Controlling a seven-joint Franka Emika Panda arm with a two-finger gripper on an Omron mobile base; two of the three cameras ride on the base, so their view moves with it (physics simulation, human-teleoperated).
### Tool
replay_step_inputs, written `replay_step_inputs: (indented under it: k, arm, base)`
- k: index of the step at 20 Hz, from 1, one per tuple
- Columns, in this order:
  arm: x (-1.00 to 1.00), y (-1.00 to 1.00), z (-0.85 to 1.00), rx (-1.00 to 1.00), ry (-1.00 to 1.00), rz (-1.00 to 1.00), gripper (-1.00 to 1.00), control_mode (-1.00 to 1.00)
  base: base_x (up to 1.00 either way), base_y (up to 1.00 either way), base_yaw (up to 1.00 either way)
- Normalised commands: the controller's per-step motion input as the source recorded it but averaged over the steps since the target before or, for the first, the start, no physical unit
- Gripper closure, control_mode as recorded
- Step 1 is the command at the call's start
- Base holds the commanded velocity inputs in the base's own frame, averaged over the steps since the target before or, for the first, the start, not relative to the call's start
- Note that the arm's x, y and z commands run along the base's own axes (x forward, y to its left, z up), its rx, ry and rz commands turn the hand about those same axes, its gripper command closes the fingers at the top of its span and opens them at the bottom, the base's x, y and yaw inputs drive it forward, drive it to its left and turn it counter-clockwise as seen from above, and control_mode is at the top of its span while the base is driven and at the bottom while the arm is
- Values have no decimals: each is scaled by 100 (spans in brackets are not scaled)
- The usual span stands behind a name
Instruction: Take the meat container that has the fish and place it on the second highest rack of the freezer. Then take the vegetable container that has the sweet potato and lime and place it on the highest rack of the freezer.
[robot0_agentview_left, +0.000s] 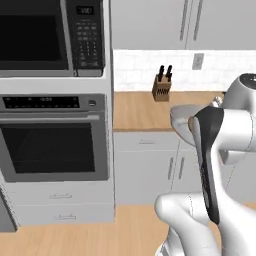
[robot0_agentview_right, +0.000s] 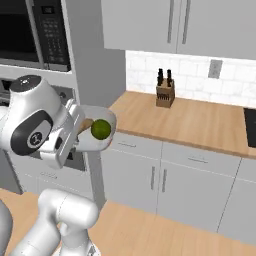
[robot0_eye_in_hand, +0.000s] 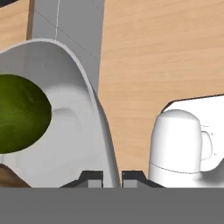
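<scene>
While the hand (robot0_eye_in_hand: 111, 177) pinches the thin white rim of the vegetable container (robot0_agentview_right: 102, 142), its fingertips nearly together with only that wall between them, the container hangs in the air beside the arm, clear of the worktop (robot0_agentview_right: 190, 122) and above the wooden floor (robot0_eye_in_hand: 166, 52). The lime (robot0_agentview_right: 101, 129) sits inside it, and a brown sliver at the lower edge of the hand view looks like the end of the sweet potato (robot0_eye_in_hand: 11, 178) (too little shows to be sure). I judge the container stiff, light and smooth-walled, so an edge grip like this leaves the load hanging off to one side; the round lime would roll at any tilt, and keeping the container level matters more than speed. A hold nearer the middle of a long side would balance better. Around it stand the microwave (robot0_agentview_left: 50, 35) and wall oven (robot0_agentview_left: 52, 137) in their tall column, grey base cabinets (robot0_agentview_right: 165, 180), and a knife block (robot0_agentview_right: 165, 90) far back on the worktop. The base cabinets stand closest to the carried container.
</scene>
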Motion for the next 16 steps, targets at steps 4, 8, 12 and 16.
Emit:
replay_step_inputs:
  k: [4, 8, 12, 16]
  arm:
    - [0, 0, 0, 0, 0, 0, 100, 100]
    - [0, 0, 0, 0, 0, 0, 100, 100]
    - [0, 0, 0, 0, 0, 0, 100, 100]
    - [0, 0, 0, 0, 0, 0, 100, 100]
  base:
    - [-55, 73, 59]
    - [-44, 84, 57]
    - [-8, 98, 46]
    - [15, 93, 32]
